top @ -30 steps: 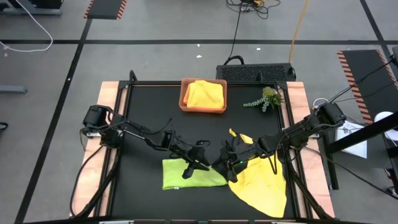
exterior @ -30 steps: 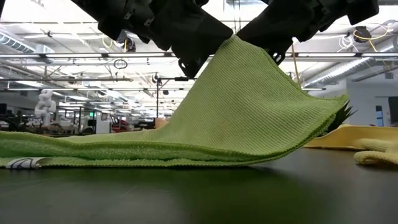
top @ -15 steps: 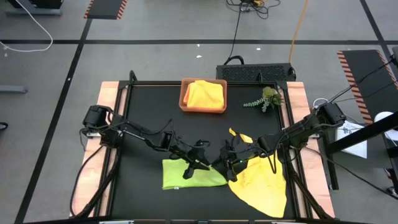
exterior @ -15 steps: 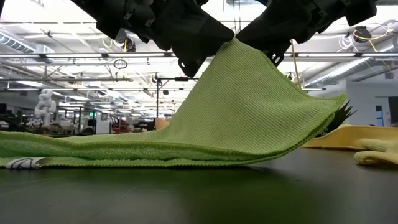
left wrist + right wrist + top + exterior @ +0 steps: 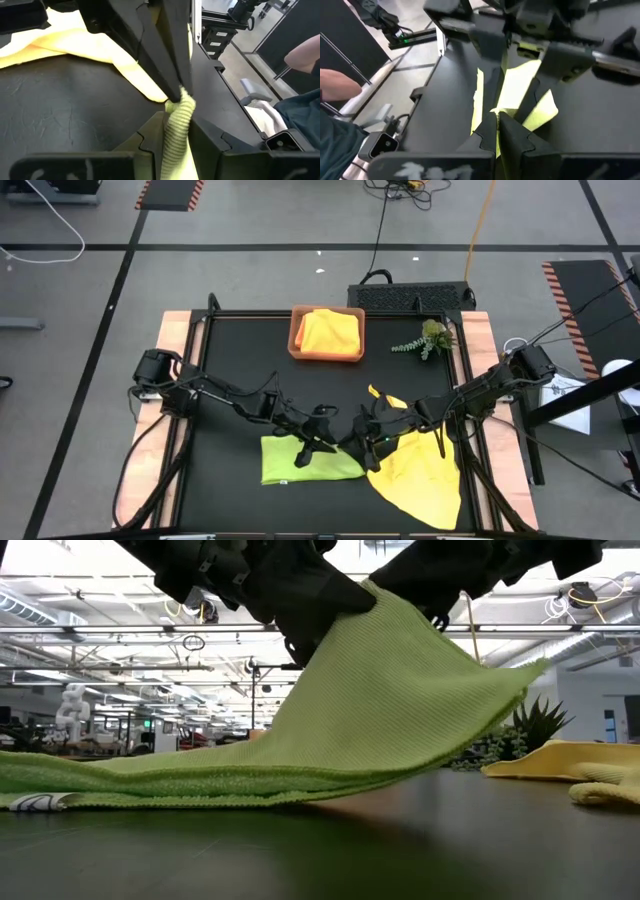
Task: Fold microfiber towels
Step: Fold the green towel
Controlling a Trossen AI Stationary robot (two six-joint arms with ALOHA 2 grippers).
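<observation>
A: Largest item first?

B: Black table top (image 5: 230, 380), the working surface. Landmark for every entry below: the orange-brown tray (image 5: 296, 340), which sits at the table's far edge, centre.

A: Next by size?

B: Yellow microfiber towel (image 5: 420, 480), spread loose and rumpled, near side of the table from the tray and off to the right. Soft, limp, no shape of its own.

A: And the item being worked?

B: Lime green microfiber towel (image 5: 300, 460), nearer than the tray and slightly left. Most of it lies flat in layers; its right edge is lifted off the table. In the low view it hangs as a sagging sheet (image 5: 380, 710). Judged light, floppy, grippy-napped; best taken by a corner or hem, since a pinch mid-panel would only bunch it.

A: Anything in the tray?

B: One folded yellow towel (image 5: 328, 330), lying inside it.

A: Grippers?

B: Left gripper (image 5: 322, 442), on the tray's near side, above the green towel's raised edge; fingers narrow, pinching a bunched fold of green cloth, shown clearly in the left wrist view (image 5: 176, 111). Right gripper (image 5: 368, 442), just beside the left one, fingers fully together; the right wrist view (image 5: 496, 127) shows a thin edge of the cloth caught between them.

A: Smallest?

B: Green plant sprig (image 5: 426, 340), right of the tray, on the table, apart from all cloths.
</observation>
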